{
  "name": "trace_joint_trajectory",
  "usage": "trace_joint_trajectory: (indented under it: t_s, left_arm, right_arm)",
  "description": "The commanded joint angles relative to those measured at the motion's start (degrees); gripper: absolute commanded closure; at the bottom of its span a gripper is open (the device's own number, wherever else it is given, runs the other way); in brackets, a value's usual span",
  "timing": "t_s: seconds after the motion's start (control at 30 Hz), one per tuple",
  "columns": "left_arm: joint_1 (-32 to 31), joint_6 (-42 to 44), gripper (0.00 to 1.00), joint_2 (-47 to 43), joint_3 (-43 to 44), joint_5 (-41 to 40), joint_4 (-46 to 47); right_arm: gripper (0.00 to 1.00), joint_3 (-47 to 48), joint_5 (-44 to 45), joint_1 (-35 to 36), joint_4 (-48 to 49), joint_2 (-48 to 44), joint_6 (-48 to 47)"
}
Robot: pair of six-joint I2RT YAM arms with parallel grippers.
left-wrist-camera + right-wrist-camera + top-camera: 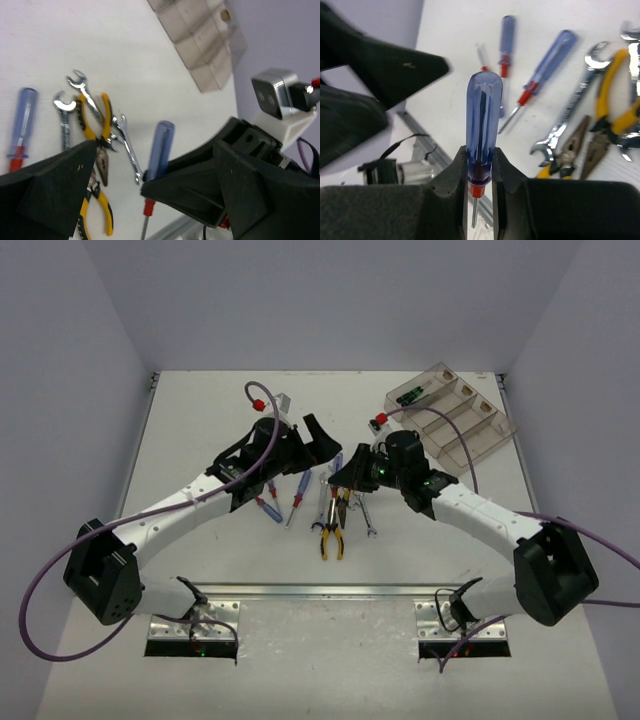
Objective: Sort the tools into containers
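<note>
My right gripper (481,167) is shut on the lower handle of a blue-and-red screwdriver (483,120) and holds it above the table, also in the top view (347,472). My left gripper (312,440) is wide open and empty, close beside the right one. That screwdriver (161,147) stands by its fingers (55,190). Loose tools lie below: screwdrivers (298,490), silver wrenches (325,502) and yellow-and-black pliers (332,537). The clear containers (497,430) sit at the back right. The far bin holds a black-and-green screwdriver (412,395).
The right arm's wrist camera (274,95) is close to my left gripper. The containers (200,37) lie beyond the tool pile. A metal rail (320,592) runs along the table's near edge. White walls close in the left, back and right.
</note>
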Motion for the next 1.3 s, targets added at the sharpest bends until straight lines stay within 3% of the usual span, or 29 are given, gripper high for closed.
trace_joint_trajectory:
  t_s: [0.0, 0.1, 0.33, 0.67, 0.9, 1.03, 1.17, 1.27]
  left_arm:
    - [-0.1, -2.2, 0.00, -0.4, 7.8, -21.6, -18.7]
    - [-0.1, -2.5, 0.00, -3.1, 9.0, -32.3, -28.4]
    - [-0.2, 0.0, 0.00, -8.6, 2.6, -34.4, -33.6]
    - [-0.2, 2.2, 0.00, -10.8, -3.5, -31.6, -31.6]
    - [-0.2, 2.6, 0.00, -8.3, -4.1, -30.1, -30.6]
    - [-0.2, 2.4, 0.00, -8.6, -5.7, -29.9, -29.6]
    - [-0.1, 1.1, 0.00, -8.5, -6.2, -30.2, -29.6]
    - [-0.1, -0.7, 0.00, -7.8, -5.6, -31.2, -30.2]
  right_arm:
    - [1.00, 4.7, 9.4, -9.2, -9.4, -0.9, 0.3]
    - [1.00, 13.1, 13.4, -17.9, -17.1, 4.2, -1.0]
    - [1.00, 40.4, 24.4, -29.8, -29.9, 24.8, -3.2]
    - [1.00, 72.7, 27.1, -35.9, -37.1, 50.4, -6.5]
    - [1.00, 80.6, 27.6, -37.4, -37.7, 57.4, -6.6]
    - [0.81, 80.7, 27.8, -38.0, -38.0, 58.4, -7.2]
    - [0.49, 80.0, 27.6, -38.0, -38.4, 56.8, -8.4]
    - [0.41, 78.2, 27.7, -38.0, -38.3, 53.6, -9.1]
